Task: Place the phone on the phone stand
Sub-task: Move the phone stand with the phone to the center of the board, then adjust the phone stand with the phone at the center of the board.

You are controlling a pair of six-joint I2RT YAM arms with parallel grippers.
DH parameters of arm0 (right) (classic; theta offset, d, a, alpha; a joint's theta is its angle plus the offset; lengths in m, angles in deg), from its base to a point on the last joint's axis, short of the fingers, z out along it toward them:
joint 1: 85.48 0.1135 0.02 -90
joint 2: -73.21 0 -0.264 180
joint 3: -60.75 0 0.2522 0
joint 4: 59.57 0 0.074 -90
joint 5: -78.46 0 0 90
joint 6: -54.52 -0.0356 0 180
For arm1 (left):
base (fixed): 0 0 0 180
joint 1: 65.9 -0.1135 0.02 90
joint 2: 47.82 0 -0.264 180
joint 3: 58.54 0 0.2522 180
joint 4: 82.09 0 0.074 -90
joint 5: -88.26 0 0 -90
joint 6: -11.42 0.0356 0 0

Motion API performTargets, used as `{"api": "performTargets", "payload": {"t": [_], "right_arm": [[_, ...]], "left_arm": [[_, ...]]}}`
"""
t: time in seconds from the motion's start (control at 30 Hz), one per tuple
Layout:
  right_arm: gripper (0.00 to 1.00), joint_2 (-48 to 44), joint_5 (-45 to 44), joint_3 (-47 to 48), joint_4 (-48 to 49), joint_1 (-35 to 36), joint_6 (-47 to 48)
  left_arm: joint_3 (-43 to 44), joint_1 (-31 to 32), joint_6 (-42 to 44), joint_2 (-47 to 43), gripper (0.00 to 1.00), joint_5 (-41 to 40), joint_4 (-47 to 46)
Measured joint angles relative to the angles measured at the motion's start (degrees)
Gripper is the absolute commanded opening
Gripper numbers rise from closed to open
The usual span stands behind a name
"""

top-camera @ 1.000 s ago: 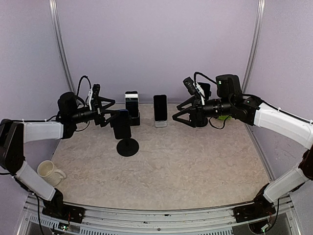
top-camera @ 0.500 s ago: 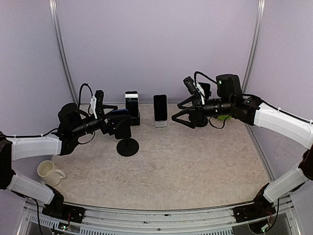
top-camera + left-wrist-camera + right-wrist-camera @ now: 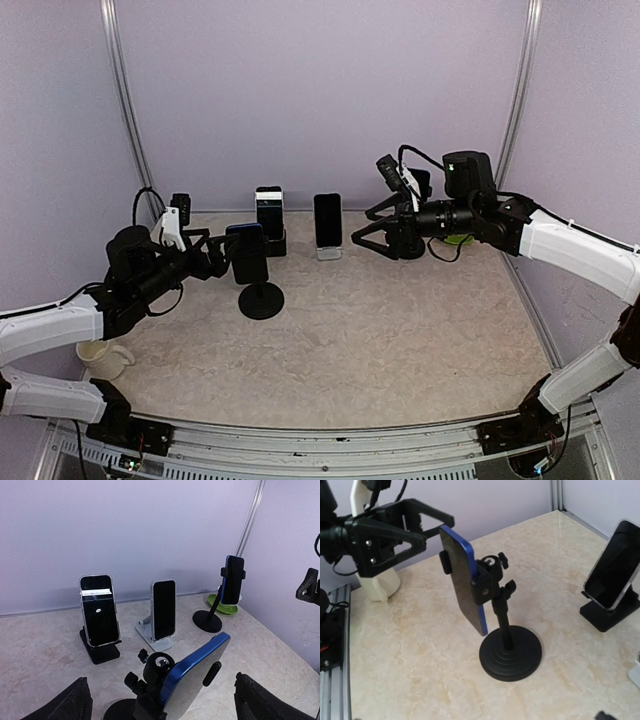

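Observation:
The blue phone [image 3: 249,254] sits clamped, tilted, in a black phone stand with a round base [image 3: 261,300], left of the table's centre. In the left wrist view the phone [image 3: 196,674] is between and just beyond my spread fingers [image 3: 70,705]. My left gripper [image 3: 218,258] is open just left of the phone and holds nothing. My right gripper [image 3: 362,230] is open at the back right, empty, facing the blue phone [image 3: 462,582] and its stand [image 3: 510,652] from a distance.
At the back stand a phone on a black stand [image 3: 269,212] and a phone on a white stand [image 3: 327,220]. Another phone on a round-base stand [image 3: 232,580] and a green dish [image 3: 223,605] are at the back right. A white mug [image 3: 100,352] is at the near left.
My left arm has shifted a little, its gripper now right at the blue phone, which stays on its stand. Both grippers have spread wider. The right arm has barely moved.

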Motion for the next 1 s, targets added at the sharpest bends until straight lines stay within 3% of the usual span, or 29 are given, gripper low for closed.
{"api": "performTargets", "payload": {"t": [0.27,0.63,1.0], "right_arm": [[1.0,0.0,-0.3,0.0,0.0,0.0,-0.4],[1.0,0.0,-0.5,0.0,0.0,0.0,-0.5],[1.0,0.0,-0.6,0.0,0.0,0.0,-0.5]], "left_arm": [[-0.6,0.8,-3.2,-1.8,0.82,-5.3,7.3],[-1.2,0.8,-4.7,-1.4,0.57,-7.8,10.8],[-1.2,0.7,-5.2,0.7,0.49,-9.6,12.3]]}}
